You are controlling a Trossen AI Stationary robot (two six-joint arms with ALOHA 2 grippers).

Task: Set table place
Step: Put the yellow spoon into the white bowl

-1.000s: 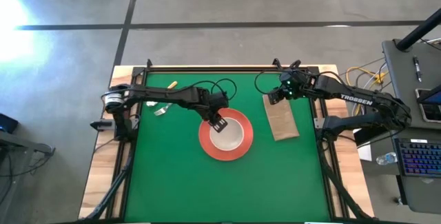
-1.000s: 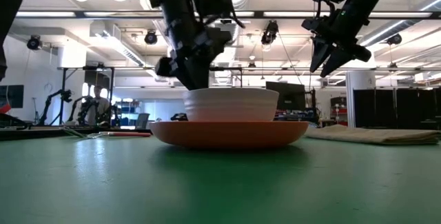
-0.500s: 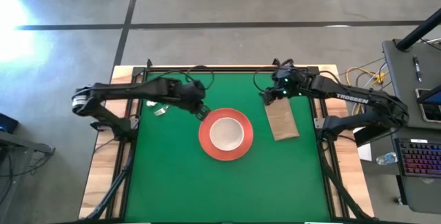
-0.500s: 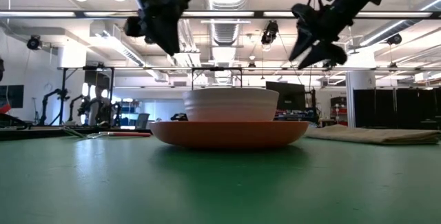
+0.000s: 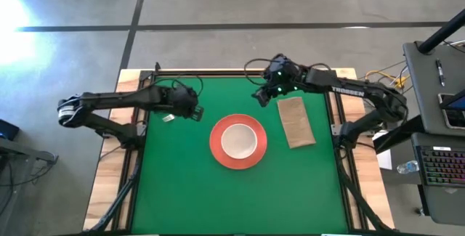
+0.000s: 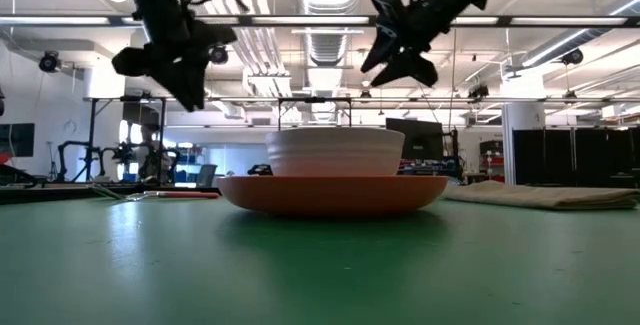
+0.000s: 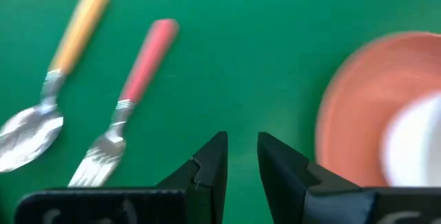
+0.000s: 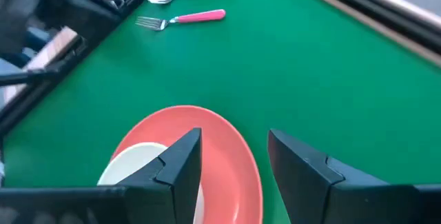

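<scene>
The cream bowl sits in the middle of the orange-red plate at the centre of the green table, and the brown napkin lies flat just to the plate's right. The yellow-handled spoon and pink-handled fork lie side by side on the far left part of the table, well apart from the plate, so the cutlery is what remains to be placed.

The left tool hangs above the table between the cutlery and the plate, its fingers slightly parted and holding nothing. The right tool hovers over the far side of the table beyond the plate, its fingers partly open and empty.

The fork and spoon are close together and both are thin and flat against the table. A descent that lands between them could nudge one while closing on the other, or catch both handles at once. A grip on the smooth metal end rather than the coloured handle would likely slip or let the piece swing during the carry. Coming down too hard could jam the fingertips against the tabletop without getting under the handle. With both arms reaching toward the same far-left region, their paths could cross above the plate, and a low pass might clip the bowl's rim and shift it off centre.
</scene>
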